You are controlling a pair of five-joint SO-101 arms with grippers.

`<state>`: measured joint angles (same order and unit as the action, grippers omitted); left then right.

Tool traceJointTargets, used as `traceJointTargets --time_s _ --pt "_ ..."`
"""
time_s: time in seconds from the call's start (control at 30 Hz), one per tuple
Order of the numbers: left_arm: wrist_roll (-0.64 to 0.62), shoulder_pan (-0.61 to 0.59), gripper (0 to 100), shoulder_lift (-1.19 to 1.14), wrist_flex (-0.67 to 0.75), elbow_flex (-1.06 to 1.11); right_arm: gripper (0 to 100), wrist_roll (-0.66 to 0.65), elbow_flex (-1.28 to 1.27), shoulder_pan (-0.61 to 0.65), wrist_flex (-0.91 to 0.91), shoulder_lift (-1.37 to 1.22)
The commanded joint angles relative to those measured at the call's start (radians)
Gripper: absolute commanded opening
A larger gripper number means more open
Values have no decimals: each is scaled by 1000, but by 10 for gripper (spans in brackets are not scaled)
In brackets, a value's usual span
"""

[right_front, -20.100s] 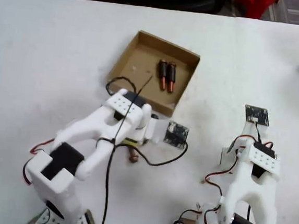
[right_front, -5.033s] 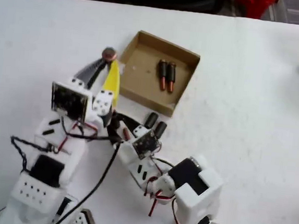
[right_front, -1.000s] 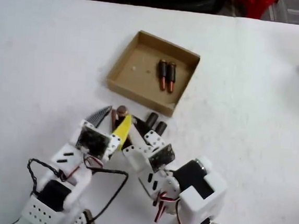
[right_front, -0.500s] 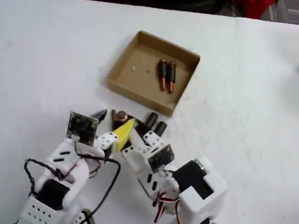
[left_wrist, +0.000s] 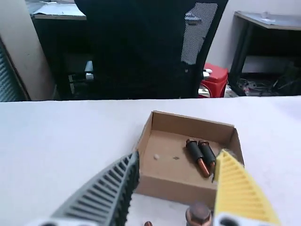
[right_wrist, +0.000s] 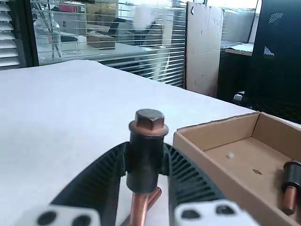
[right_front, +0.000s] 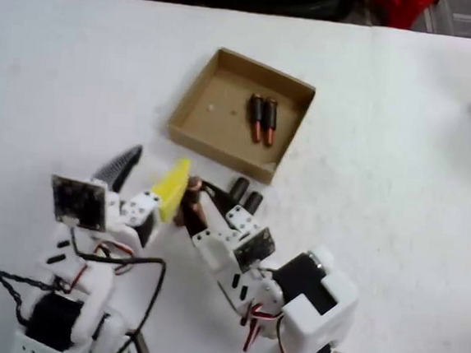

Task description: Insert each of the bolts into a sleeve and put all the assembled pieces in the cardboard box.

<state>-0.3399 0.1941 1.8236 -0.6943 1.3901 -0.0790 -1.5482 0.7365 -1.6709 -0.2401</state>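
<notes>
Backed my left fingers (right_front: 172,189) off, spread wide; bolt (right_wrist: 149,123) sits in the sleeve (right_wrist: 143,162), right fingers (right_wrist: 186,181) clamping it. Cardboard box (right_front: 212,117) next.

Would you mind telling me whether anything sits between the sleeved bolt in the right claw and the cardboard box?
Nothing visible does. The right claw holds the sleeved bolt upright, and bare table runs from it to the near wall of the cardboard box. The open left claw sits beside it, off that line.
</notes>
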Motion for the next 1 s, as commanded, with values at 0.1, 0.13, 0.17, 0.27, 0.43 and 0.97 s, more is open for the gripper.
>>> traceJointTargets --time_s 0.1,0.13,0.17,0.27,0.43,0.97 --pt "-15 -186 257 7 3 -35 16 2 12 -10 -2 56" --pt "-14 -229 230 7 3 -18 16 2 12 -12 -2 58" --pt "-14 -268 194 7 3 5 16 2 12 -12 -2 58" --pt "-14 -364 68 7 29 81 16 2 12 -13 -2 59" --pt "61 -458 52 7 94 229 16 2 12 -39 -4 65" --pt "522 -343 57 4 -376 302 16 2 6 -231 45 249"
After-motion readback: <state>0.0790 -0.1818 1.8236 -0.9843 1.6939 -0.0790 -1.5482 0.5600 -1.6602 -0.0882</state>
